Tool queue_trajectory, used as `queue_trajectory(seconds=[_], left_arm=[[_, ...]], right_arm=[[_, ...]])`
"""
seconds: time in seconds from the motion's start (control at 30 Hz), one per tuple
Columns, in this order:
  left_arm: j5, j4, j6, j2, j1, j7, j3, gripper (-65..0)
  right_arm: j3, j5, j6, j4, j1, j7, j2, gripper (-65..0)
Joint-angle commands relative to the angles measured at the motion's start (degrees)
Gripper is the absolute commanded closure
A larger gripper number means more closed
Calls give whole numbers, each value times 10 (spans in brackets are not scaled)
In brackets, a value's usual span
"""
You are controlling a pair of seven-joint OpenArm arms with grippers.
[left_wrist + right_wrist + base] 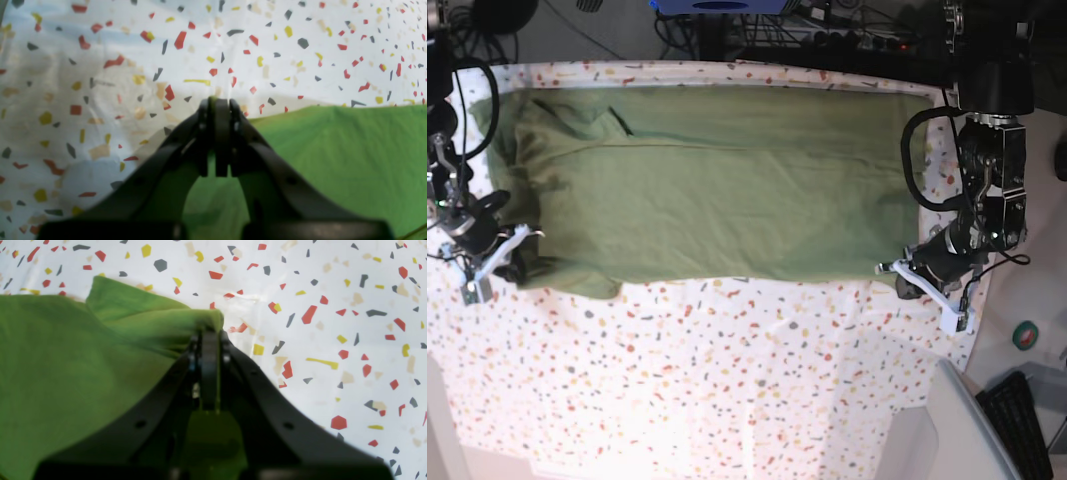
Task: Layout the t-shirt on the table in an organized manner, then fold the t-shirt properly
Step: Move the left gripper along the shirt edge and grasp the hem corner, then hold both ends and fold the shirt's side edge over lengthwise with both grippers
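Observation:
The olive-green t-shirt (717, 190) lies spread across the far half of the speckled table (727, 380). Its near edge runs roughly straight, and it is bunched at the base view's left end. My left gripper (905, 270) is at the shirt's near corner on the base view's right. In the left wrist view its jaws (216, 101) are shut with a sliver of green cloth (350, 150) between the tips. My right gripper (517, 248) is at the near corner on the base view's left. In the right wrist view it (210, 328) is shut on a raised fold of the shirt (66, 356).
Cables and dark equipment (827, 35) lie beyond the table's far edge. A plain grey-white surface (957, 420), a keyboard (1022, 425) and a small teal object (1025, 335) are at the near right. The speckled cover (100, 66) shows in front of both grippers.

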Motion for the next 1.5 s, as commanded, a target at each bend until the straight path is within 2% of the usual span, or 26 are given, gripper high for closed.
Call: queue_trajectory(seconds=[0.0,0.13,0.27,0.33,0.97,1.0,1.17,1.23,1.3,1.47], left_arm=[[-4,17,-1,-7,4,-5,-3,0],[-5,39,-3,-6,26,-4,-51,0],[-5,49,-60,-6,32,41,-83,0],[-5,49,-73,-5,34,59,-103,0],[-5,122,-76,-7,98,62,-110,0],[-5,122,-78,-7,104,62,-110,0],[-3,126,-142,-16,114,62,-112,0],[-3,124,-142,-20,120,62,-111,0],[-3,128,-142,-20,124,62,-112,0],[-4,127,-143,-35,125,62,-108,0]], right_arm=[[6,6,2,16,-3,16,12,0],[7,6,2,44,-17,14,13,0],[34,7,2,58,-32,13,10,0],[52,7,2,64,-42,13,10,0],[61,10,1,129,-123,13,10,0],[61,10,1,132,-125,13,10,0],[88,11,1,134,-133,-23,0,0],[121,8,2,139,-143,-31,-17,0],[144,7,4,154,-153,-38,-22,0],[148,7,4,180,-164,-61,-22,0]])
